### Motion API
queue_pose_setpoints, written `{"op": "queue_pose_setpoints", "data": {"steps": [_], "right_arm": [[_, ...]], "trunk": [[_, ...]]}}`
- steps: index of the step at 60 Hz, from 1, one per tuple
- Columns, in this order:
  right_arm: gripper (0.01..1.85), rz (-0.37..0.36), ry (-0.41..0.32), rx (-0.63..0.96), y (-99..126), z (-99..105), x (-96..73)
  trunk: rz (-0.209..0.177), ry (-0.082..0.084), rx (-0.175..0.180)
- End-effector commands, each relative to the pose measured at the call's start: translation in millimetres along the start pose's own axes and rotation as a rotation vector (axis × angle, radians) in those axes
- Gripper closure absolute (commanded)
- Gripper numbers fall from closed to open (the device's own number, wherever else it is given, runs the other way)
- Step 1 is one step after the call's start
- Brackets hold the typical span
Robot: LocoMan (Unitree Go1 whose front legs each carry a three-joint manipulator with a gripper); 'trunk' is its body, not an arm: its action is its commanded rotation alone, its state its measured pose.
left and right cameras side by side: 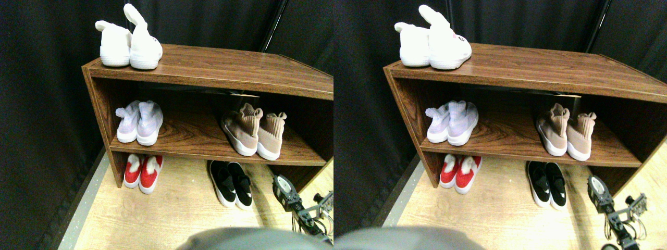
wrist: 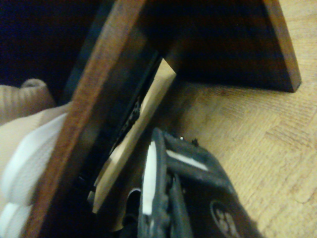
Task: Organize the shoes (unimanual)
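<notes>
The two black slip-ons (left and right cameras side by side: pixel 232 183) stand on the floor (left and right cameras side by side: pixel 177 208), just left of the pincer (left and right cameras side by side: pixel 292 200). Two tan sneakers (left and right cameras side by side: pixel 254 133) stand on the shelf (left and right cameras side by side: pixel 203 138) above. I cannot tell how far the pincer is open.

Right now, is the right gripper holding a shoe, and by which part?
Nothing is held. The right gripper is low over the floor, apart from the black slip-ons and below the tan sneakers on the shelf.

Tan sneakers (left and right cameras side by side: pixel 254 130) – black slip-ons (left and right cameras side by side: pixel 232 183) – white soles.
</notes>
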Motion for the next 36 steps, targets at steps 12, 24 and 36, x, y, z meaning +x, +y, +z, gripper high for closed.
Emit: {"op": "queue_pose_setpoints", "data": {"steps": [12, 24, 36], "right_arm": [[1.8, 0.158, 0.085, -0.016, 34.9, -2.5, -49.4], [1.8, 0.253, 0.144, -0.048, 61.2, -5.8, -74.4], [1.8, 0.337, 0.156, -0.073, 88.6, -12.7, -93.5]], "trunk": [[-0.023, -0.056, -0.01], [-0.03, -0.078, -0.008], [-0.028, -0.105, -0.013]]}}
